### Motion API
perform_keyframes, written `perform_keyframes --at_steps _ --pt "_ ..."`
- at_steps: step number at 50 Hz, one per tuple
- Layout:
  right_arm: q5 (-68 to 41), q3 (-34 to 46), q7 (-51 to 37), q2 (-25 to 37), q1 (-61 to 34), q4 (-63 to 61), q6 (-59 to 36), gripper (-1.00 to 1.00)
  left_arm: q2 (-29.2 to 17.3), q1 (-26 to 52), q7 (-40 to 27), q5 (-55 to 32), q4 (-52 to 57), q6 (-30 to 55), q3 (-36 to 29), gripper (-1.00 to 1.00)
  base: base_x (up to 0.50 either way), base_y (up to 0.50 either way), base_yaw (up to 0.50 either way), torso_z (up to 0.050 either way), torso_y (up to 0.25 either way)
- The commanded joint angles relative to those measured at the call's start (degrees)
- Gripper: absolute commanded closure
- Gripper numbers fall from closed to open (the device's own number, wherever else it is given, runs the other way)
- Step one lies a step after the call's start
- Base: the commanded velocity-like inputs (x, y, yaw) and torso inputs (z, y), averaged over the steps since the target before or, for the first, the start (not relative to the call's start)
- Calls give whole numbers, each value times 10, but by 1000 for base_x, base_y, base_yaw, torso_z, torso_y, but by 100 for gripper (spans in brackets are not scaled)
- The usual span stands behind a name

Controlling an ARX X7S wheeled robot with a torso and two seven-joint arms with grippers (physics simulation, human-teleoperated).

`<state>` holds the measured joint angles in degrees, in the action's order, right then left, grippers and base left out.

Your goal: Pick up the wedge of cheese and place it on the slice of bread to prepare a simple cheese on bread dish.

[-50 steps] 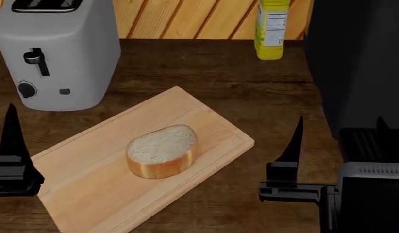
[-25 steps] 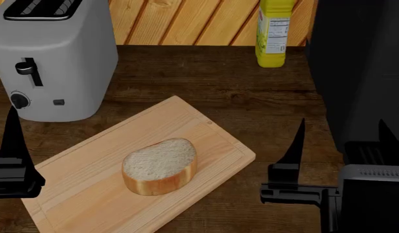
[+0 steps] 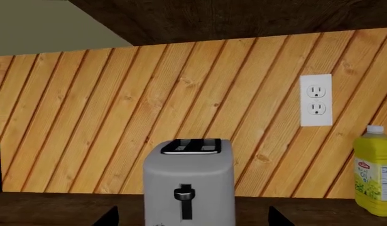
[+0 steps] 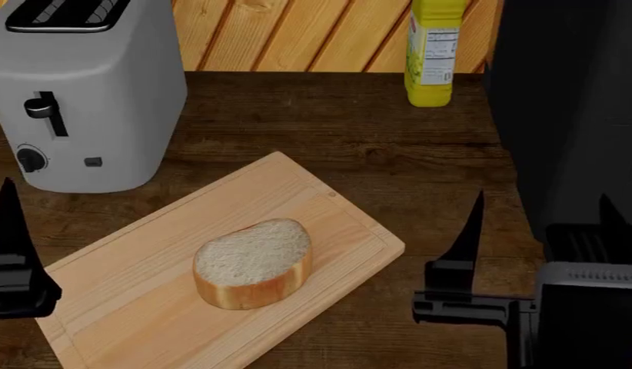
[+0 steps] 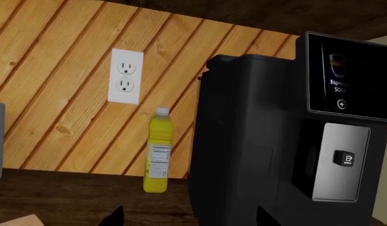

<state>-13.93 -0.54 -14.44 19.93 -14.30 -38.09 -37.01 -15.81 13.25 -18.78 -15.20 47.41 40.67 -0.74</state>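
White-crumbed slice of bread (image 4: 252, 262) with golden crust lies flat mid cutting board (image 4: 141, 307), long axis from front left to back right. Both grippers' fingers look spread.

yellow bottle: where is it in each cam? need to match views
Head: yellow bottle at the back of the counter, against the wood-panel wall, beside the black espresso machine.
Left wrist: cut off at the frame edge.
Right wrist: standing beside the machine.
Shared landmark: wall outlet, in both wrist views.
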Motion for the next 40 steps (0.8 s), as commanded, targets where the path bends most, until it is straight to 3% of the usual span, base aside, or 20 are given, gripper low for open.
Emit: perform_keyframes --at_steps 1,7,20,29,40 --pt "-1 4 -2 -1 1 5 2 -100 -3 -37 -20 -2 18 8 34 -100 0 0 0 0 0" --pt "-1 4 -2 -2 9 12 14 -100 7 -109 -48 5 45 7 70 -100 0 0 0 0 0" --pt "1 12 -1 -1 8 24 18 -100 -3 -166 -54 -3 59 19 107 -100 0 0 0 0 0" --pt "3 22 -3 -4 1 38 22 -100 -11 -240 -57 9 82 13 97 -100 0 0 0 0 0" --pt "3 26 -8 -8 -9 47 19 -100 -39 -278 -75 29 108 37 84 -100 0 0 0 0 0"
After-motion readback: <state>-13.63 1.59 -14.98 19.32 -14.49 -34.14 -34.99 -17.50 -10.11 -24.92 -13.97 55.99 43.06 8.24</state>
